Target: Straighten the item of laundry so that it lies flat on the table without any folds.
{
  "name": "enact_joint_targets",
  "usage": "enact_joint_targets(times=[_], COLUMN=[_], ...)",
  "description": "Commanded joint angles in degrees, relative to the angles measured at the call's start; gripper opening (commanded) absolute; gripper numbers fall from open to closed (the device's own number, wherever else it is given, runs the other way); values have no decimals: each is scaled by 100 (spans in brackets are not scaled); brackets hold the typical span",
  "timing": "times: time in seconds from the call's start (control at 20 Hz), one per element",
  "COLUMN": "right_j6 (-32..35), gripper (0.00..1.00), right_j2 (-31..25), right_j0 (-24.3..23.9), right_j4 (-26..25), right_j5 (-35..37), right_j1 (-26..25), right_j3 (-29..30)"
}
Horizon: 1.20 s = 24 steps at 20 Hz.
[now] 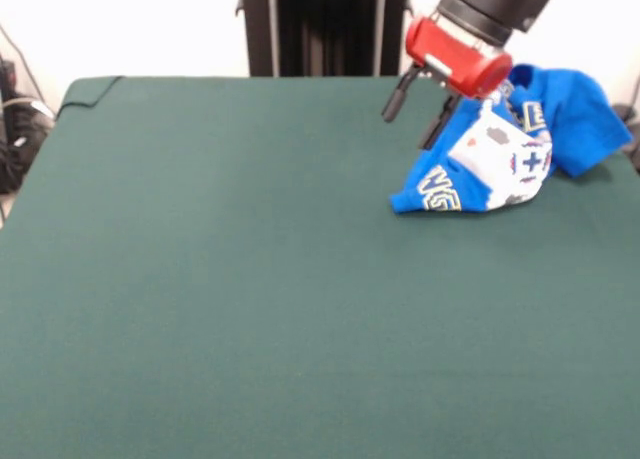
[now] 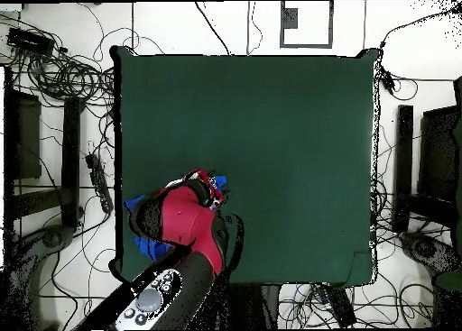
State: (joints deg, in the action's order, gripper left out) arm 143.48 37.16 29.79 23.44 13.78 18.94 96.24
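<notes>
From the front, the blue T-shirt (image 1: pixel 520 149) sits bunched in a heap near the far right corner of the green table (image 1: pixel 250 299). It is far from flat: the cloth is gathered into a lump, with the white controller print facing the camera and a strip of yellow-outlined lettering curling along the lower left edge. A plain blue flap spreads out to the right, close to the table's right side. The red and black arm comes down from the top of the picture right over the heap, its red housing just above and left of the shirt. The end effector (image 1: pixel 440 109) shows as two dark fingers, one sticking out to the left and clear of the cloth, the other slanting down toward the top of the heap. They stand apart, and I cannot make out any cloth pinched between them. The rest of the table is bare green.

From above, the arm covers most of what matters. Its red body lies over the table's lower left part, and only slivers of the blue shirt (image 2: pixel 144 244) peek out at the left side of it, right by the table's left edge, and past the housing's upper right end. A little of the print shows near the top of the red housing. The end effector itself is hidden under the arm here.
</notes>
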Motion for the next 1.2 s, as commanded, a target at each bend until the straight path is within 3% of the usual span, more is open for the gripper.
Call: enact_joint_targets(times=[0.05,0.7,1.2], right_j6=[1321,1698,1270], gripper=[100,100,100], right_j2=[-422,-474,-686], right_j0=[84,460,413], right_j4=[377,986,1041], right_j5=[-174,-91,214], right_j1=[-117,-600,-660], right_j3=[149,-158,-145])
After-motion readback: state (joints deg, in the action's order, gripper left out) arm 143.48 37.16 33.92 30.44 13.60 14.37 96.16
